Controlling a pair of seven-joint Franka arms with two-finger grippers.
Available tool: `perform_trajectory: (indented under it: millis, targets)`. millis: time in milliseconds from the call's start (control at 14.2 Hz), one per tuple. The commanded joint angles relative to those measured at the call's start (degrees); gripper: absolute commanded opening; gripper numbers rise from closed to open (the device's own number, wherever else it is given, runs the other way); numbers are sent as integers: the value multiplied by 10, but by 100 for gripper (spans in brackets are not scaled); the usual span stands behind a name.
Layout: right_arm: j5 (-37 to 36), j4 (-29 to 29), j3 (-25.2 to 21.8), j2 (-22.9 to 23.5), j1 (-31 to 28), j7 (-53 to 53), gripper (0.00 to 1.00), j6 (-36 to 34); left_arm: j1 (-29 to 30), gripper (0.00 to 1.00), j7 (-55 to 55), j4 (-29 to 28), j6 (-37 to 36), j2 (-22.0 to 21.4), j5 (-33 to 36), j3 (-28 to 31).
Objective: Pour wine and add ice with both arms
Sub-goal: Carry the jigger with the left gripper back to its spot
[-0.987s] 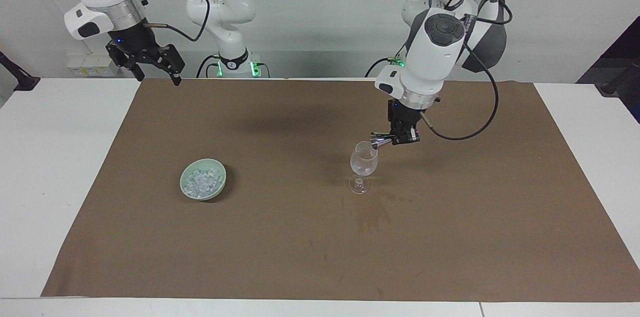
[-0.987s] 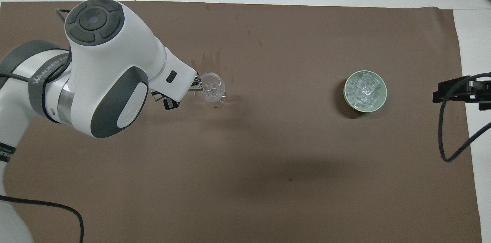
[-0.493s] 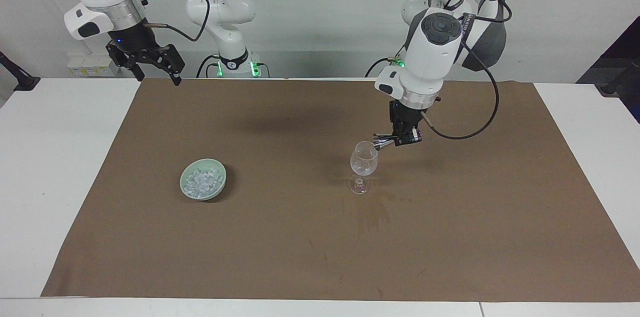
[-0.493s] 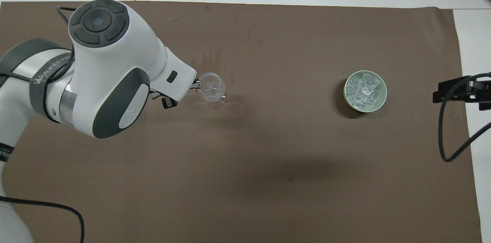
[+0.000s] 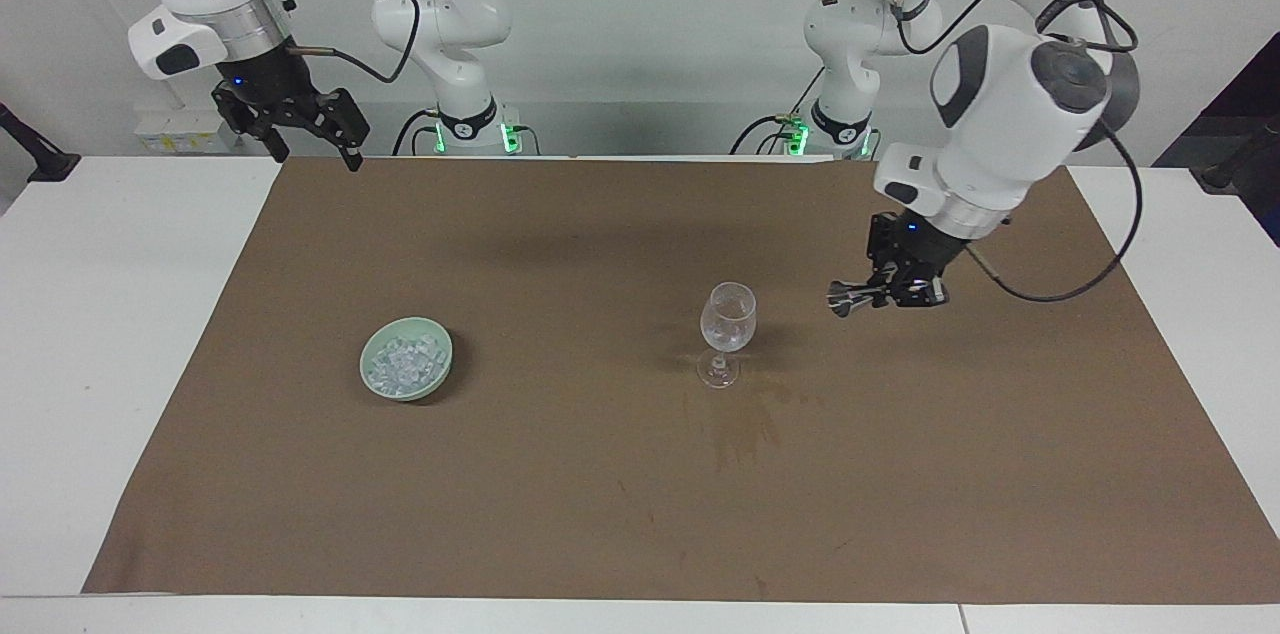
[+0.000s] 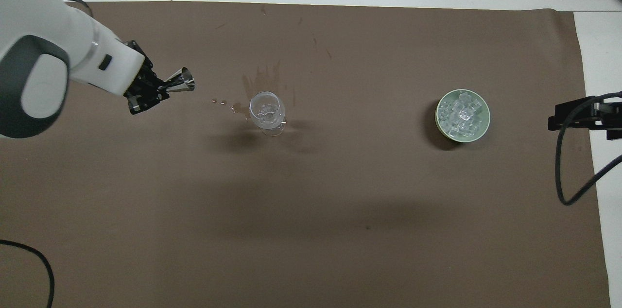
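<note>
Having left the glass point(image 5: 728, 317), left claw point(image 5: 893, 295) grips tipped jigger point(image 5: 850, 296).

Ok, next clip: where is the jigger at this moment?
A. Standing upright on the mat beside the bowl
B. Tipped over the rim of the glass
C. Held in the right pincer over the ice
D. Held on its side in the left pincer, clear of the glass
D: the left pincer grips the jigger lying sideways in the air over the mat, apart from the glass; the right pincer waits over the mat's edge.
</note>
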Motion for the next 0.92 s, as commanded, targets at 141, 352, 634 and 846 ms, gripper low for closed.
perform_trajectory:
  millis: [141,352,634,846]
  targets:
    - [2,-10,-1,-8,-2,-16,100,11,133,4,231,-3,-22,43,-129,-6]
    - [2,-10,0,-8,-2,-16,100,11,231,3,399,-5,-56,104,-255,-5]
    - [2,-12,1,-13,-1,-19,100,5,314,3,516,-14,-115,189,-359,-7]
    - [3,-43,3,-13,1,-22,100,47,347,2,574,-14,-167,260,-447,-10]
